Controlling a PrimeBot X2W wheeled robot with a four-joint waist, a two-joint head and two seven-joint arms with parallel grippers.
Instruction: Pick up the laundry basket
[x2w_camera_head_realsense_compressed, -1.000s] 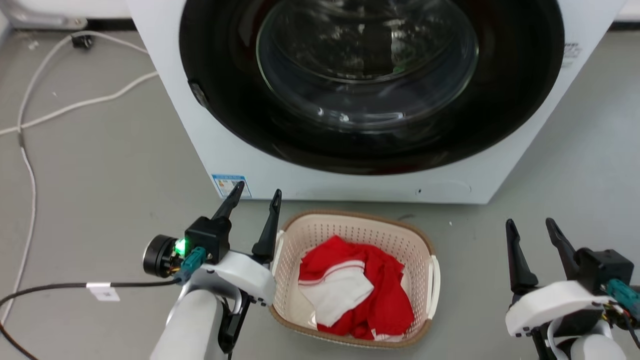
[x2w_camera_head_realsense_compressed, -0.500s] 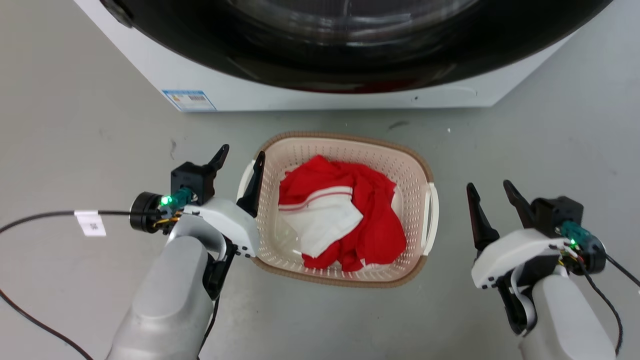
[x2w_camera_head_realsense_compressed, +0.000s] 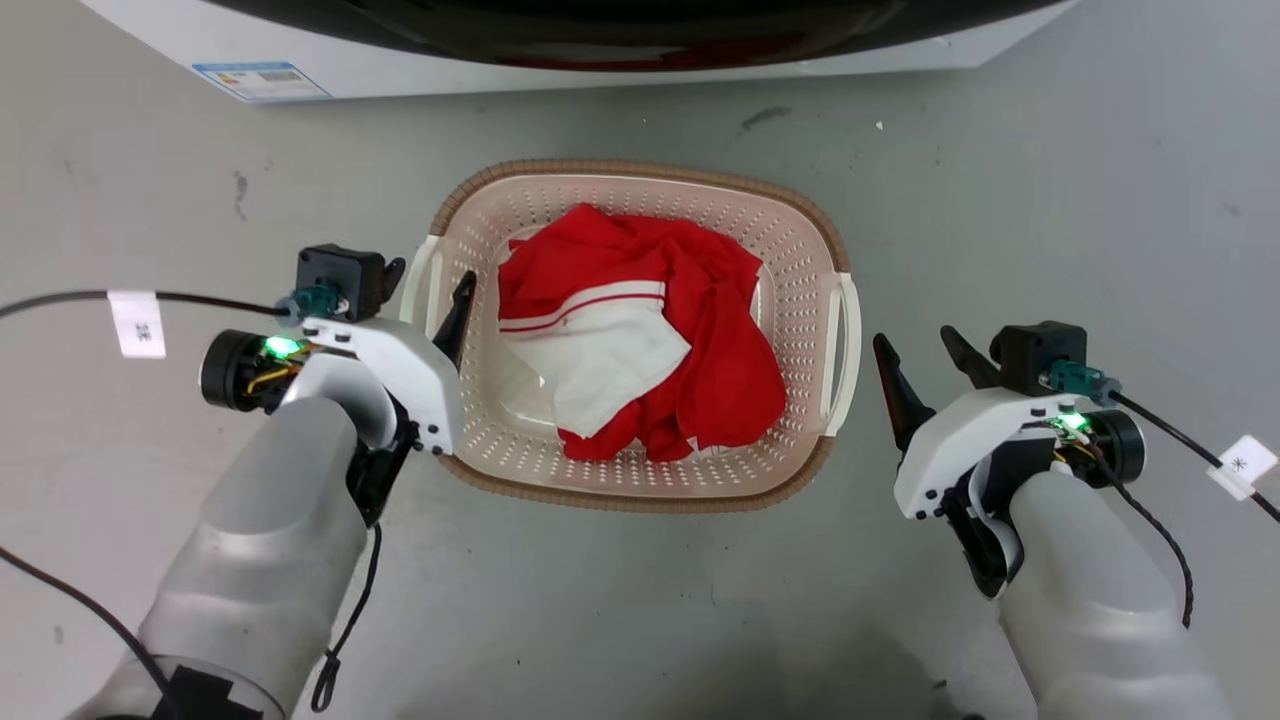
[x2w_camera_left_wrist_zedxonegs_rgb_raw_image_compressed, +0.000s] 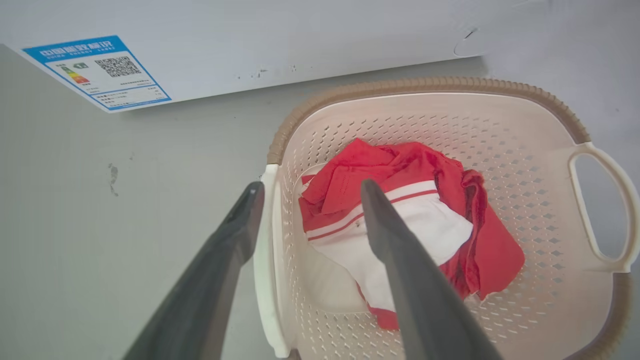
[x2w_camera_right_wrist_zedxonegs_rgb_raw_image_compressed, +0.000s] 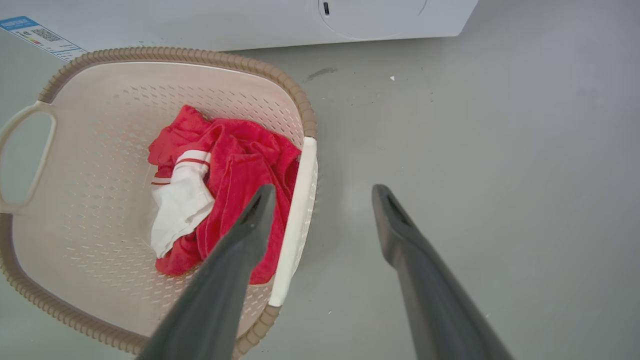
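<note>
Left gripper (x2w_camera_head_realsense_compressed: 430, 275), fingers spread, straddled the laundry basket (x2w_camera_head_realsense_compressed: 640, 168) at its left handle (x2w_camera_left_wrist_zedxonegs_rgb_raw_image_compressed: 264, 260); right gripper (x2w_camera_head_realsense_compressed: 912, 338), likewise unclenched, hung just outside.

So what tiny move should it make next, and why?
Probably shift the right gripper inward until it straddles the right handle of the laundry basket. The left gripper, open, straddles the left handle; the right, also open, hangs just outside its handle in the head view.
</note>
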